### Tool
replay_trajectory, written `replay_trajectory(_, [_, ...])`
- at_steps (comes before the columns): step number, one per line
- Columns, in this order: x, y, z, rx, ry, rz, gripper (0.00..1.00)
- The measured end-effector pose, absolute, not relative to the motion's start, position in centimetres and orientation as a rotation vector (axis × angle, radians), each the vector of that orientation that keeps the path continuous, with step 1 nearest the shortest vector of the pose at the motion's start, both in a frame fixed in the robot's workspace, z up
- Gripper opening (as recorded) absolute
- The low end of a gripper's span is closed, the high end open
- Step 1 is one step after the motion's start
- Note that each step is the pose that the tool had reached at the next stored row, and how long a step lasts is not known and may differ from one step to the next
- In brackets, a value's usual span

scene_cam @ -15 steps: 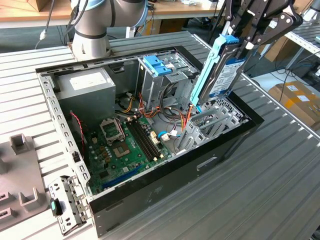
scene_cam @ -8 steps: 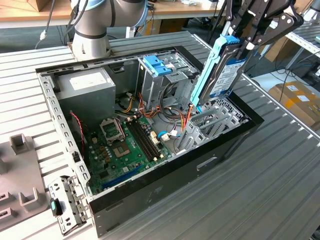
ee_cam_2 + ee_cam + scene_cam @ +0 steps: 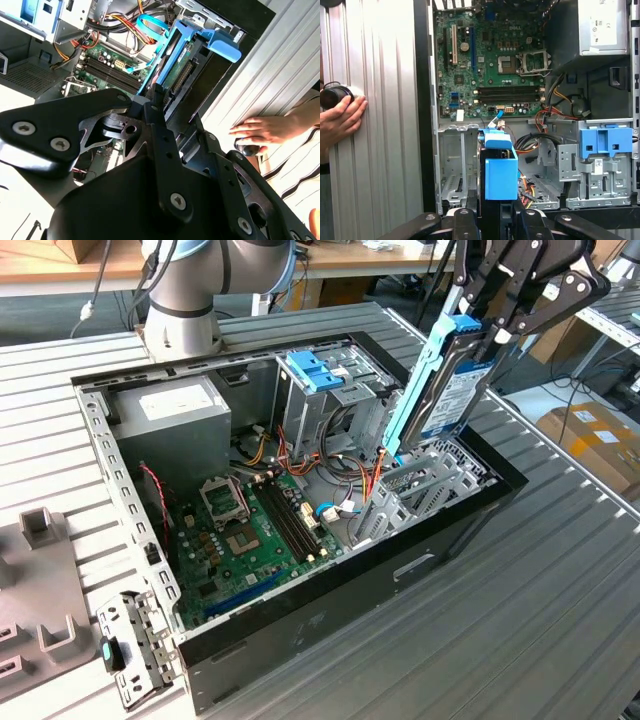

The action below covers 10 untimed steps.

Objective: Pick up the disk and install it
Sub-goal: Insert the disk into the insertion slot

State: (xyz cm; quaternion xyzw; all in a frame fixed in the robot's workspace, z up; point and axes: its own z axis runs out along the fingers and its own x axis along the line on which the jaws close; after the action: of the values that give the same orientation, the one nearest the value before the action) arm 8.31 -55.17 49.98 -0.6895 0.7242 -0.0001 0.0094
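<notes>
The hand (image 3: 482,332) clasps the disk (image 3: 452,400), upright and slightly tilted, over the drive cage (image 3: 430,480) at 3 o'clock in the case (image 3: 300,640), exterior view. The tilt could jam its lower corner on the cage rim or snag the orange cables (image 3: 374,478) just beside it.

Disk (image 3: 455,390) was grey with light-blue carrier rail (image 3: 415,395); motherboard (image 3: 250,530) was green; case (image 3: 330,618) was black; table (image 3: 560,570) was ribbed silver-grey.
</notes>
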Motion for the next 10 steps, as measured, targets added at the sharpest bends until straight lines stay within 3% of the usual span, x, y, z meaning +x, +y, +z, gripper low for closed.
replay_trajectory(10, [8.3, -56.8, 49.4, -2.153, 2.258, -0.004, 0.35])
